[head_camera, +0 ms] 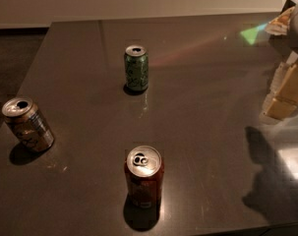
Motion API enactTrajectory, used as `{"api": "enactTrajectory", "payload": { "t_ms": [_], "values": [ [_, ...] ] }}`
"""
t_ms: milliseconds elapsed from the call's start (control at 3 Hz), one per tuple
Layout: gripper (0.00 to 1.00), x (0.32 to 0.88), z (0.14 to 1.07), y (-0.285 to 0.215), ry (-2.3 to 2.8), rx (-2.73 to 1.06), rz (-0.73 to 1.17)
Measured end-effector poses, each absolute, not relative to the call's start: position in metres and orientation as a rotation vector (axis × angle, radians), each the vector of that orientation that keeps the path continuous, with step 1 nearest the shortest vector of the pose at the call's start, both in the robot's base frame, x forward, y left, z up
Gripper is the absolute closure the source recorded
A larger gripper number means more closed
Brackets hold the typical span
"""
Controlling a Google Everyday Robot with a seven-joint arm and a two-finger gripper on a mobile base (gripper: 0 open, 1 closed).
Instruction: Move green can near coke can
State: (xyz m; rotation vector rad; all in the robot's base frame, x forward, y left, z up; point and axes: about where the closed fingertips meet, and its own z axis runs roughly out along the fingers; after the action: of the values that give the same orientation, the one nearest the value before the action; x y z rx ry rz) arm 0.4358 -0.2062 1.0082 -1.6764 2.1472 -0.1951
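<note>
Toward the far edge of the surface [212, 132] the green can [136, 68] stands upright, top up, well apart from the upright coke can [144, 177] by the front edge. The tool [286, 90] sits at the right edge; it is open.

On the dark counter [212, 107] the green can [136, 68] stands upright at upper centre of the frame, well apart from the coke can [144, 176], which is upright at lower centre. A gold-tan can [28, 124] stands at far left. The gripper [285, 90] hangs at the right edge, touching no can.
</note>
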Motion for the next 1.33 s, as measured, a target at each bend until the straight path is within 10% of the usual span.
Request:
{"api": "enactTrajectory", "payload": {
  "t_ms": [1333],
  "values": [
    [0.0, 0.546, 0.997, -0.149, 2.147, -1.448, -0.105]
  ]
}}
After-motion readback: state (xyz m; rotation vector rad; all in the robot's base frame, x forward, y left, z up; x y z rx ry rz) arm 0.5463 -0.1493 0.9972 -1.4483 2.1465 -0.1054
